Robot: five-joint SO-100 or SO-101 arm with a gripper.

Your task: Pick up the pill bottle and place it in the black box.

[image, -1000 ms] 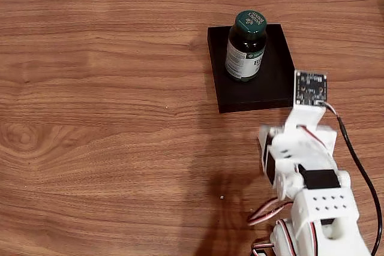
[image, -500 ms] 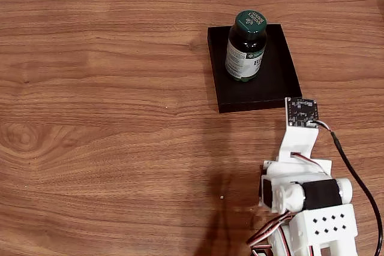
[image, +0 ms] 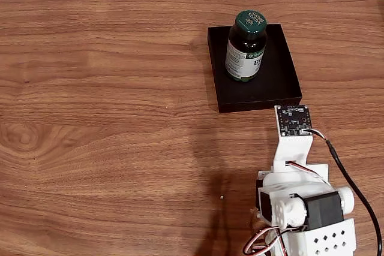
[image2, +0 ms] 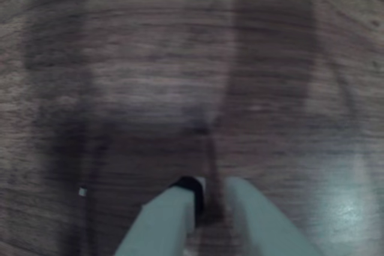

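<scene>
Small dark green translucent pill bottle (image: 245, 46) w/ green ribbed cap stands upright, long axis vertical, cap up, inside shallow matte black box (image: 279, 82) on wooden desk (image: 108, 118). White claw (image2: 210, 199), blurred in wrist view, fingers nearly together, holding nothing, near box.

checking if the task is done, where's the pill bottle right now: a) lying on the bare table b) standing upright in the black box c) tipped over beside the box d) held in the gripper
b: in the fixed view the pill bottle stands upright inside the black box, cap up.
</scene>
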